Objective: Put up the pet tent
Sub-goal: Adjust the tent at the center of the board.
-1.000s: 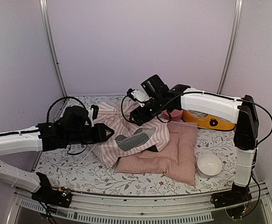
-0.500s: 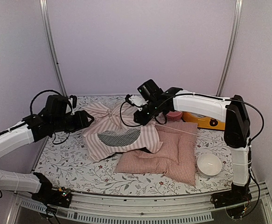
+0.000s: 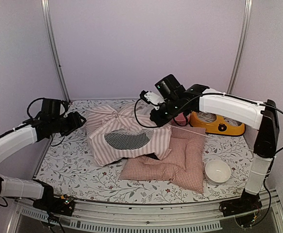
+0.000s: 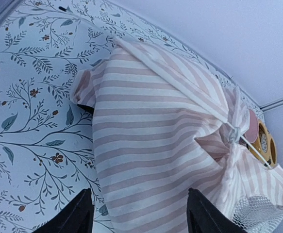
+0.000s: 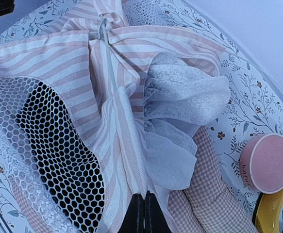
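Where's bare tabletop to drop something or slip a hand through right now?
Biggest free patch: front left of the table, between the tent and the near edge. Smaller one on the right, bordered by cushion, bowl and yellow dish. Crowded: centre and back right, where tent, cushion and pink tub bunch up.

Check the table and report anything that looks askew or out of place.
The pet tent is not standing: it lies slumped, mesh window facing up, its right edge draped over the checked cushion. A thin white pole sticks out across the cushion's far edge.
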Tool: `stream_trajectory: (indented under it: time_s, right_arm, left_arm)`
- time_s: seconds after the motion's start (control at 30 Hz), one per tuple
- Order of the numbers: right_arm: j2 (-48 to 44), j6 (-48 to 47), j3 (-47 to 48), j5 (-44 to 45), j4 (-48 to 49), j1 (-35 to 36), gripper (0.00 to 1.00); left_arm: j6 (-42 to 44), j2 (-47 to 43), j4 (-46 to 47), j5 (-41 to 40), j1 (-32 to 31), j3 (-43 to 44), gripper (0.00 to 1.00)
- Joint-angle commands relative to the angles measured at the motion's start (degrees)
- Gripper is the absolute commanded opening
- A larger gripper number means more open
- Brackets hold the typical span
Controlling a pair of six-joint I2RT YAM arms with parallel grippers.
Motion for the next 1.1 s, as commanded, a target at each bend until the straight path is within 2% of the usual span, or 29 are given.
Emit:
stream_trajectory:
  time_s: [0.0,0.23,0.5,0.7,0.83,0.97,1.07]
  right_arm:
    - [-7.29,0.10,-4.99,0.62,-1.52,-0.52,0.00]
    - [-14.11,2.90,-15.50,-0.31,0.21,-0.64,0.00]
    - [-19.77,5.96,-22.35,-0.24,1.27,-0.92,0.00]
    - [-23.51,6.45,-23.88,-1.05,0.79,-1.10,0.00]
    - [-24.99,8.23,-24.37,-2.07,-0.24,-1.11,0.01]
    - [-25.48,8.50,-25.15,-2.49,-1.18,-1.08,0.02]
    - [-25.74,8.74,-25.51,-2.95,-1.58,-1.16,0.03]
  left_arm:
    - [0.27,2.91,5.32,5.03,3.59,-0.75,0.66]
    - [-1.49,9.09,10.91,12.82,3.65,-1.73,0.63]
    - [-3.84,13.87,16.79,11.51,-4.01,-5.32,0.61]
    - [-5.78,16.43,19.89,8.94,-10.62,-7.25,0.67]
    - [-7.56,17.31,21.52,7.95,-13.51,-8.46,0.67]
    - [-9.85,17.70,23.11,7.28,-16.98,-9.23,0.58]
    - [-11.01,18.03,23.91,6.27,-19.78,-9.63,0.47]
